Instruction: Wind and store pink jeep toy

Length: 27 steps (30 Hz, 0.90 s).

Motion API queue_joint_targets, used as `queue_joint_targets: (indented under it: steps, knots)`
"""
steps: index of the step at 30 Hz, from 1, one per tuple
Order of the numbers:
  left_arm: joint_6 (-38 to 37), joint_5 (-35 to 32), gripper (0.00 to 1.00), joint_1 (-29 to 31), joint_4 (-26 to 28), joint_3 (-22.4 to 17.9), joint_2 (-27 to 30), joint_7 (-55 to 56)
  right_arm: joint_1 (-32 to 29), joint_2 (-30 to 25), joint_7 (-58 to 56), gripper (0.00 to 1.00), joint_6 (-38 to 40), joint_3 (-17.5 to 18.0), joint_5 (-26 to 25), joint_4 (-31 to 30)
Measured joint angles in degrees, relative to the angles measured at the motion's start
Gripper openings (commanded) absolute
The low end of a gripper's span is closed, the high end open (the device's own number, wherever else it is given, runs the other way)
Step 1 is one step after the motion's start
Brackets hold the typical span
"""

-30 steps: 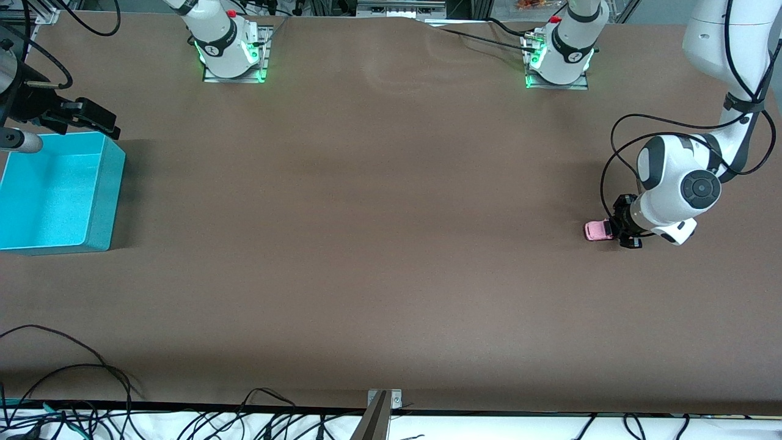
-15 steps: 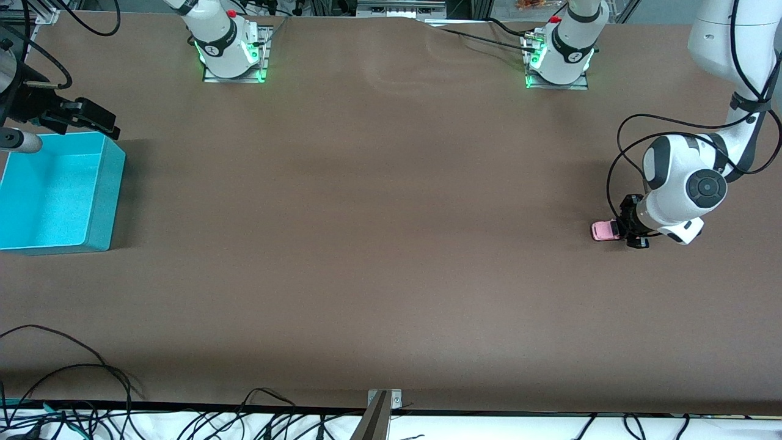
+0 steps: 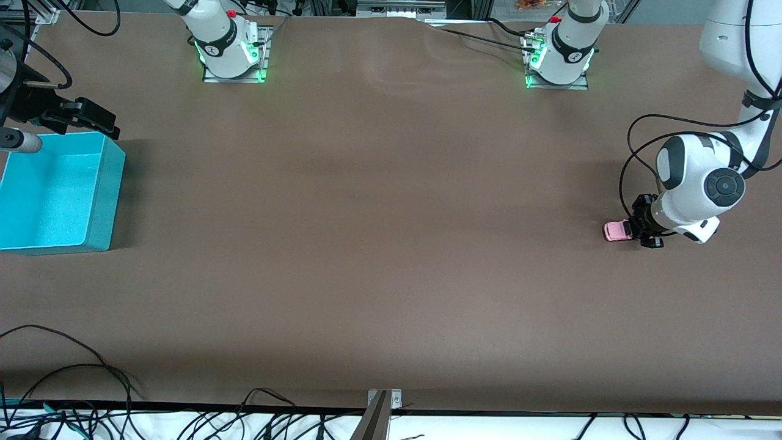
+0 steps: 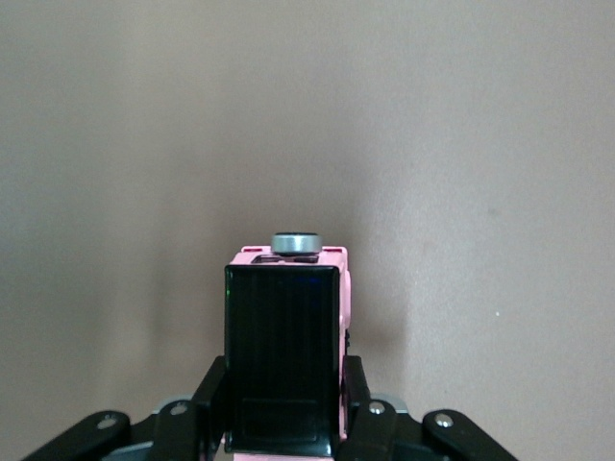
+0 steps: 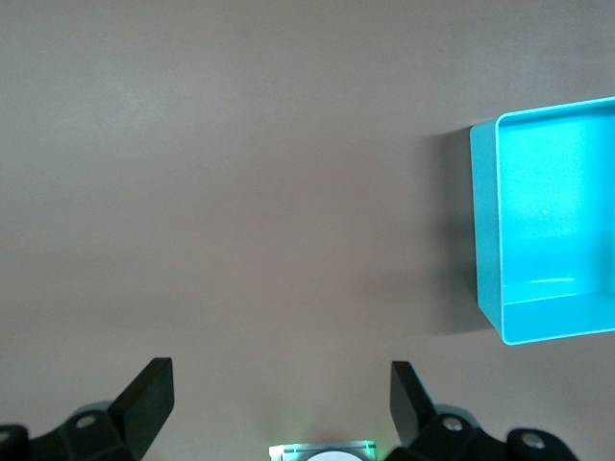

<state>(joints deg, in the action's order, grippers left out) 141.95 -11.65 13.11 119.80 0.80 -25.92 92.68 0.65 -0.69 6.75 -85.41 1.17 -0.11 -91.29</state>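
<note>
The pink jeep toy (image 3: pixel 617 231) sits on the brown table near the left arm's end. My left gripper (image 3: pixel 643 229) is low at the table and shut on the toy's black rear section. In the left wrist view the pink jeep toy (image 4: pixel 284 351) shows between the black fingers (image 4: pixel 209 394), its black roof toward the camera and a small grey wheel at its rear end. My right gripper (image 5: pixel 279 399) is open and empty, held high beside the turquoise bin (image 3: pixel 98 201), which also shows in the right wrist view (image 5: pixel 487 259).
The turquoise bin is empty and stands at the right arm's end of the table. The two arm bases (image 3: pixel 229 55) (image 3: pixel 559 58) stand along the top of the front view. Cables (image 3: pixel 73 391) lie along the table edge nearest the front camera.
My left gripper has dragged the pink jeep toy along the table toward the left arm's end. The right arm has not moved.
</note>
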Motion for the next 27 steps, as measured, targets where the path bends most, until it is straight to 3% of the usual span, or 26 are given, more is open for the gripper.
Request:
queue_joint_targets:
  steps: [27]
  knots:
    - [0.43,-8.34,0.16,4.14,-1.58,0.04,-1.31,-1.68,0.13,0.00,-0.07,1.00,0.00,1.10,0.01,0.00]
